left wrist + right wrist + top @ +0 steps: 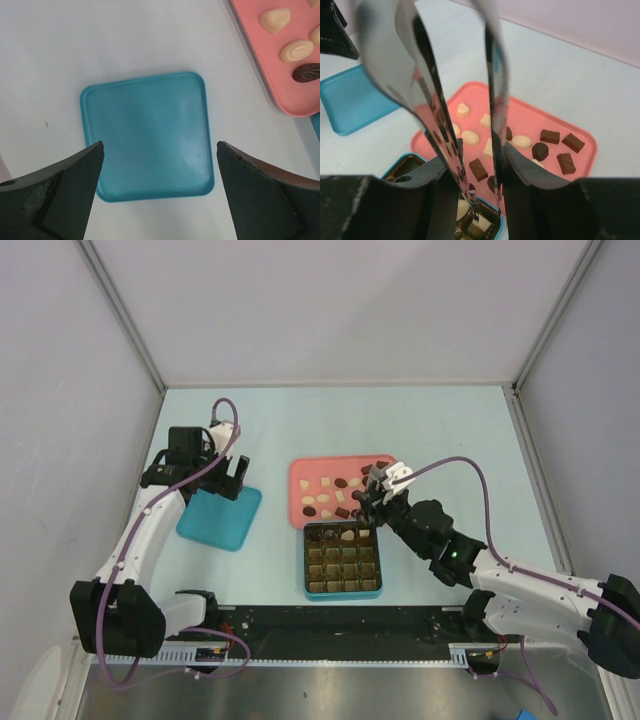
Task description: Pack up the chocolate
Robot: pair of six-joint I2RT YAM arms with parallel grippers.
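One tray (pixel 545 120) of chocolates (pixel 521 141), one teal box (pixel 343 594), one lid (pixel 150 135), metal tongs (pixel 493 75).

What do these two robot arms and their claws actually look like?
The left arm and right arm have slim white links between chunky black joints. A purple cable loops along each. The left claw has two broad, dark, wedge-shaped fingers with scuffed edges. The right claw is black too, with a white block behind it, and a small green light glows on that arm.

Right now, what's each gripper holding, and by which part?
Right gripper clamps tongs across both arms, above the tips; whether the tips carry anything cannot be told. Left gripper is open, holding nothing.
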